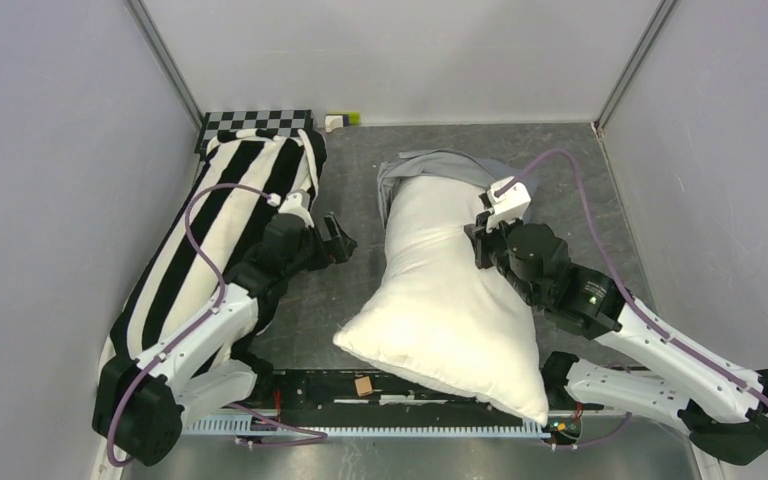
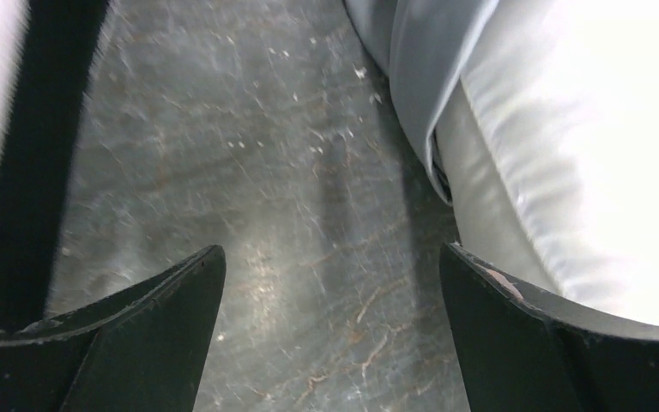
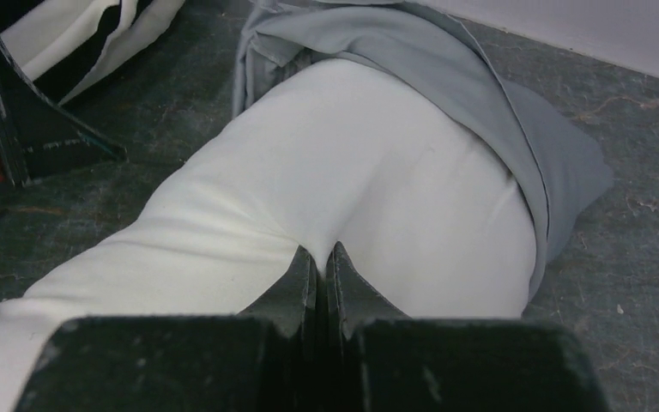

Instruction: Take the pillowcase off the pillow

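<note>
pillow (image 1: 450, 300): white, mostly bare | pillowcase (image 1: 438, 167): blue-grey, bunched on far end

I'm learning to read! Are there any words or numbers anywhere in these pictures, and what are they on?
No words or numbers can be read here.
The checkered board shows only black and white squares.
The small brown square at the near edge is too small to read.

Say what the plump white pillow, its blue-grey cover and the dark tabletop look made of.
Plump white pillow: soft stuffed fabric, faint sheen, puckering where the right gripper pinches it. Blue-grey pillowcase: thin smooth cloth, falling in folds. Dark grey tabletop: hard, perhaps scuffed laminate or stone; scratched, veined.
</note>
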Robot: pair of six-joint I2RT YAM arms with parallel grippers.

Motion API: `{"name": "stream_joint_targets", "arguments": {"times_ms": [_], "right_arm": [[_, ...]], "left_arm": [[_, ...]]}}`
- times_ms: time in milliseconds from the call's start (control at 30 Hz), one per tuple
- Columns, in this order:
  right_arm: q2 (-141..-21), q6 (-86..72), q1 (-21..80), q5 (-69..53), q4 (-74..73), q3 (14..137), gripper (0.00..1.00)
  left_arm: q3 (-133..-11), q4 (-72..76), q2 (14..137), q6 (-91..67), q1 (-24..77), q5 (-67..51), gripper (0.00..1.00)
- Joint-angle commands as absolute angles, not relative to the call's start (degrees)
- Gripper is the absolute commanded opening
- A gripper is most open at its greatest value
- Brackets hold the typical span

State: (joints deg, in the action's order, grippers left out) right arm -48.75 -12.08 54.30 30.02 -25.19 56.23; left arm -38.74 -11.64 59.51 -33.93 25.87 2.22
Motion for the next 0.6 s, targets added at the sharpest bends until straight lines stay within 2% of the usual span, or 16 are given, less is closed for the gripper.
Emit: {"name": "stream_joint_targets", "arguments": {"times_ms": [0,367,567], "right_arm": [[-46.7,-13.8,54.1,31.8,-12.0,64.8,0.00],[-48.2,-13.2,54.1,35.5,-0.5,70.6,0.00],[-47.9,-13.9,54.1,38.3,14.9,69.0,0.00]], "left_arm": [[-33.6,-1.7,55.7,-41.6,29.1,1.6,1.00],[-29.9,5.6,55.5,-49.8,32.9,3.9,1.00],[-31.9,3.2,57.6,-59.7,32.9,2.0,1.00]]}}
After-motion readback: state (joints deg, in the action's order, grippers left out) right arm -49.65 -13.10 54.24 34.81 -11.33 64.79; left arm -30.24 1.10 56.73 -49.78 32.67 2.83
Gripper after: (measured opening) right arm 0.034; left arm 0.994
